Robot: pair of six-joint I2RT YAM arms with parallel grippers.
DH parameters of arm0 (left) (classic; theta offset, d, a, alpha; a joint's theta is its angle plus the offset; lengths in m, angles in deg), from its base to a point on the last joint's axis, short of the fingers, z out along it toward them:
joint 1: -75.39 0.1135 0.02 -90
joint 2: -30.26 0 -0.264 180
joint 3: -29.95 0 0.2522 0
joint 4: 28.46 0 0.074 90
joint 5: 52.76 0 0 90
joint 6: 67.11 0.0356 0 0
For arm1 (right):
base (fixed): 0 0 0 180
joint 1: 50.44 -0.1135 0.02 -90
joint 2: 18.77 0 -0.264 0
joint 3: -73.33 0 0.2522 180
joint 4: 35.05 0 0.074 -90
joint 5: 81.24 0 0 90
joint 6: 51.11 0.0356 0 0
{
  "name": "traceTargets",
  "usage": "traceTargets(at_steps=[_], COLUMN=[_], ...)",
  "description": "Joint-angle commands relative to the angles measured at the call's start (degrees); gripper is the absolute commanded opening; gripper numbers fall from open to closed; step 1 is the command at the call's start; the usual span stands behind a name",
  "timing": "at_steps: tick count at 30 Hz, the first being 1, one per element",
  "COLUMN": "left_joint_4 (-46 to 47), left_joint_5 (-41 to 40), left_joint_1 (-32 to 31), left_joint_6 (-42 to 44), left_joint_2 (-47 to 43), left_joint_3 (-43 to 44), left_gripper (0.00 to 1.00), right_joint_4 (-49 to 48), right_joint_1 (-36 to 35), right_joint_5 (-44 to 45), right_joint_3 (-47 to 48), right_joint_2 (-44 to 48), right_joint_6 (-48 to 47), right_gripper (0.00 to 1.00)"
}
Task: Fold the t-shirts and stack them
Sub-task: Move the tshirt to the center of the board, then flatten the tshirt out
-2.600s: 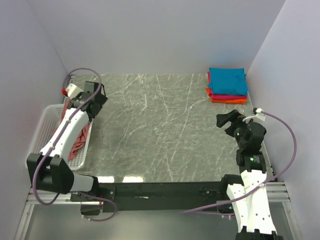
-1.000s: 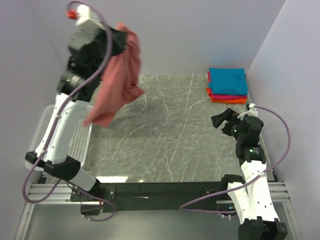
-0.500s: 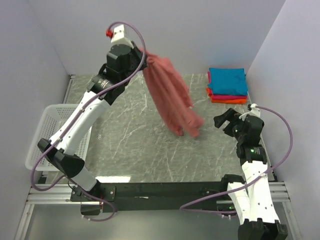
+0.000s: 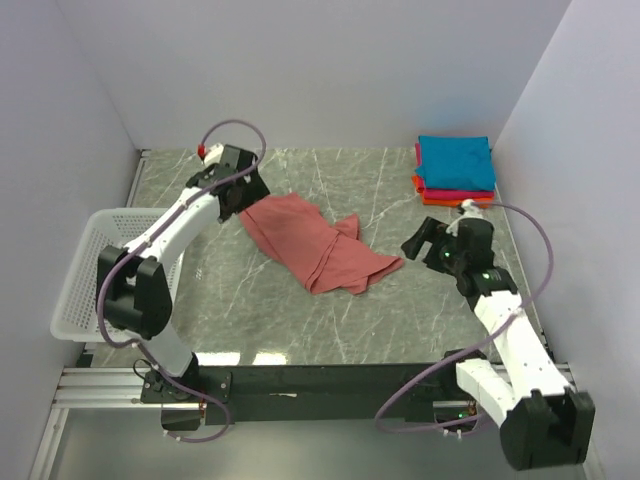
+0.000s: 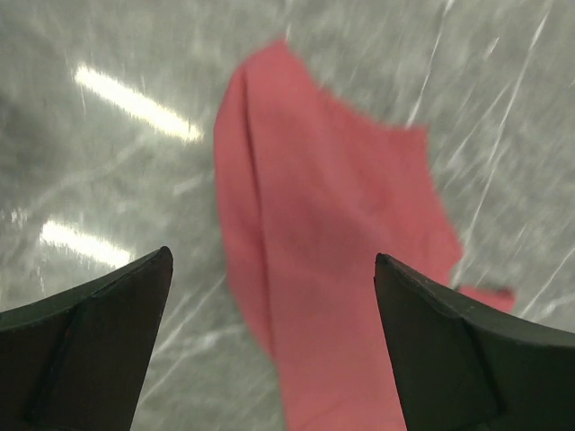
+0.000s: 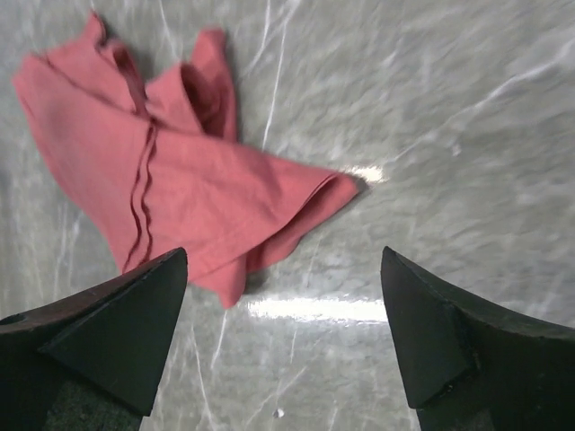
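1. I am seeing the salmon shirt [image 4: 318, 245] lying crumpled mid-frame on the table [image 4: 300, 325].
2. My left gripper [image 5: 271, 256] is hovering over its upper-left end, fingers spread wide (holding nothing).
3. My right gripper [image 6: 284, 251] is gaping wide just right of it.
4. The folded stack [image 4: 455, 168] is sitting at the upper right.

Bright even light, tabletop glare, blurred wrist views

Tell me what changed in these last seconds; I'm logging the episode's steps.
The left end effector lifted the salmon shirt out of the basket, swung it rightward and dropped it crumpled on the table; it is now open. The right end effector shifted left toward the shirt, open. The folded stack and the basket stayed put.
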Motion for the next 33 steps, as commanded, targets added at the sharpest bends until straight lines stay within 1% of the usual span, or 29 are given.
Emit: traceTargets(at_steps=[1,2,5,6,7,8,10,12,14,15,16,17,18,19,20,21,24,26,27,29,30,31,33], left_joint_4=[4.38,4.3,3.76,5.42,5.96,6.4,8.59,10.0,10.45,10.01,9.4,7.48,6.33,4.23,3.51,2.64,-0.44,-1.59,-1.77,-2.29,-3.25,-3.7,-3.7], left_joint_5=[7.0,7.97,10.26,10.88,11.49,11.5,12.72,15.44,17.64,17.48,17.3,16.6,16.33,15.81,13.89,13.0,9.31,8.16,7.03,5.79,4.57,4.38,4.2], left_joint_1=[-0.82,-1.08,-4.76,-6.25,-9.49,-11.17,-14.86,-15.93,-17.07,-18.04,-18.65,-19.27,-20.32,-20.85,-21.29,-22.17,-23.05,-23.32,-23.49,-23.58,-23.84,-23.85,-23.85], left_joint_6=[-0.72,-0.89,-0.89,-0.28,1.38,2.18,5.78,8.24,10.88,12.28,12.99,13.43,14.14,14.4,14.75,15.02,15.2,15.11,15.02,15.11,15.02,15.11,15.63], left_joint_2=[-6.72,-6.99,-7.78,-7.87,-7.26,-6.56,-4.02,-1.64,2.66,4.33,7.74,9.6,13.19,14.79,16.29,18.74,22.26,23.33,24.12,25.0,25.96,26.49,27.72], left_joint_3=[-6.73,-7.97,-11.14,-11.58,-11.15,-10.45,-7.64,-4.14,-1.23,2.01,3.78,5.71,9.56,11.43,14.14,15.47,19.26,20.75,21.11,22.51,23.04,23.57,24.19], left_gripper=[0.99,0.99,0.99,0.99,1.0,0.99,0.99,1.0,1.0,0.99,1.0,0.99,0.99,0.99,0.99,0.99,0.98,0.97,0.95,0.91,0.89,0.86,0.84], right_joint_4=[-1.79,-1.79,-4.15,-5.04,-5.74,-6.62,-7.68,-10.83,-13.56,-13.92,-14.36,-14.97,-14.89,-15.15,-15.07,-15.15,-15.15,-15.5,-15.42,-14.54,-14.28,-14.1,-14.54], right_joint_1=[-4.95,-5.92,-7.78,-7.86,-7.87,-7.95,-7.95,-7.78,-7.78,-7.78,-7.78,-7.78,-7.78,-7.78,-7.78,-7.69,-7.69,-7.69,-7.52,-7.51,-7.43,-7.43,-7.51], right_joint_5=[3.22,4.09,5.42,5.16,5.16,5.24,3.5,0.87,0.5,0.41,-0.37,-0.64,-0.64,-0.47,-0.12,-0.2,1.46,1.82,1.99,2.69,2.7,2.7,2.35], right_joint_3=[3.61,3.87,3.61,3.35,3.17,3.35,3.7,3.79,3.61,3.87,4.4,4.93,5.37,5.89,6.33,6.77,7.65,7.65,8.0,8.27,8.27,8.18,7.49], right_joint_2=[-5.85,-7.27,-12.37,-13.86,-16.83,-18.43,-22.81,-25.46,-28.89,-30.12,-32.31,-33.38,-34.43,-36.09,-36.89,-37.6,-39.36,-40.15,-40.94,-41.73,-42.34,-42.53,-42.7], right_joint_6=[2.29,2.91,5.72,6.17,7.56,8.45,10.03,11.7,14.86,15.65,16.62,17.15,17.5,18.03,18.38,18.47,19.09,19.27,19.18,18.83,18.39,18.3,17.95], right_gripper=[0.93,0.92,0.92,0.92,0.92,0.91,0.89,0.89,0.88,0.88,0.84,0.83,0.83,0.78,0.77,0.77,0.73,0.63,0.51,0.37,0.28,0.26,0.23])
